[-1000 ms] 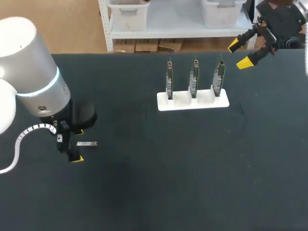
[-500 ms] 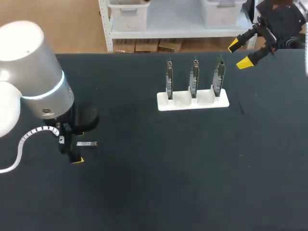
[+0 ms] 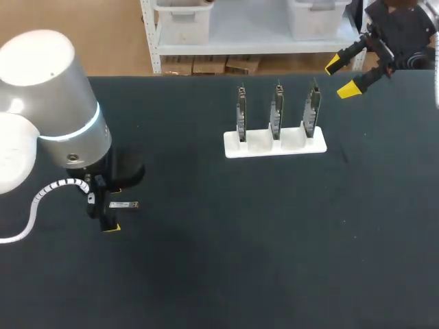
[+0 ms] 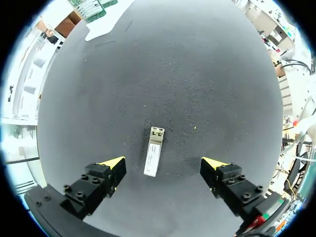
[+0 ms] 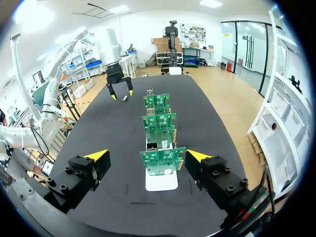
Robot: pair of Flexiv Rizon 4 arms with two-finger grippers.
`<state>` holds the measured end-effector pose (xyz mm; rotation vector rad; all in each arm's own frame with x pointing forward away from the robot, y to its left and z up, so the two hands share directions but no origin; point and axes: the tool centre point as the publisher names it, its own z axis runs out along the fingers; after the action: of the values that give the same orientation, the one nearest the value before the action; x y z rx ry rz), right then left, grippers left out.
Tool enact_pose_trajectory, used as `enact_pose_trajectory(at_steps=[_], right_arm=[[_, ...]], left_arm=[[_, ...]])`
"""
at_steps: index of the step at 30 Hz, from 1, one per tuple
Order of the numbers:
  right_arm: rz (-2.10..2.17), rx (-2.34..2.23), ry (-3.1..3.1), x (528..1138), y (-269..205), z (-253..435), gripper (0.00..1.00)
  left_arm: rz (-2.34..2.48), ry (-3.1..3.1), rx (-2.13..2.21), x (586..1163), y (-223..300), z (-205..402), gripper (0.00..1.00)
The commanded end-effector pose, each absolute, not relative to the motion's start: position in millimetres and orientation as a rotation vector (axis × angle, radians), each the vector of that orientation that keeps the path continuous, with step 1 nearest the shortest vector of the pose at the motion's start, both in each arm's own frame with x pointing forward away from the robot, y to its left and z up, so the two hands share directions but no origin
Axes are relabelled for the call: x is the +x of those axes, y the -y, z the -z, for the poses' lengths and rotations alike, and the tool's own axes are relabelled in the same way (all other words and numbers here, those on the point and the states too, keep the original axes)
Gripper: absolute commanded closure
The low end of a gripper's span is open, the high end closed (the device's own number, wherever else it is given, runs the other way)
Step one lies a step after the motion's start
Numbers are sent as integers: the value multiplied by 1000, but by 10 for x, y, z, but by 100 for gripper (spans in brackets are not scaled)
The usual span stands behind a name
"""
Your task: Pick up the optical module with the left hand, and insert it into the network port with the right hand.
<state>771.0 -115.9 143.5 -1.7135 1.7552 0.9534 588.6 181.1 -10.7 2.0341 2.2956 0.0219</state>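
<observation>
From above, the bulky grey and white left arm hides most of the left gripper [image 4: 163, 163]. Its wrist view shows the yellow-tipped fingers spread wide. The small silver metal optical module [image 4: 154, 158] lies flat on the black counter [image 3: 274, 240] between them, touched by neither. The module's long axis runs crosswise to the line between the fingers, with its notched end pointing ahead. Well apart stands a white rack [image 3: 274, 145] holding three upright green circuit boards [image 3: 277, 110]. The right gripper [image 3: 340, 77] hangs beyond the rack, fingers wide, holding nothing.
</observation>
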Motion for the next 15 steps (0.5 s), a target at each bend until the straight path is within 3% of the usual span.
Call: enact_pose_trajectory(at_steps=[1,15], right_arm=[[-948,-1711,-1754,7687,1159,-1432,0],[-948,-1711,-1754,7687,1159,-1432,0]], left_arm=[[-36,-2307,2041,5906,-1782,114,0],[-63,-2328,2055,5928,-1784,166,0]])
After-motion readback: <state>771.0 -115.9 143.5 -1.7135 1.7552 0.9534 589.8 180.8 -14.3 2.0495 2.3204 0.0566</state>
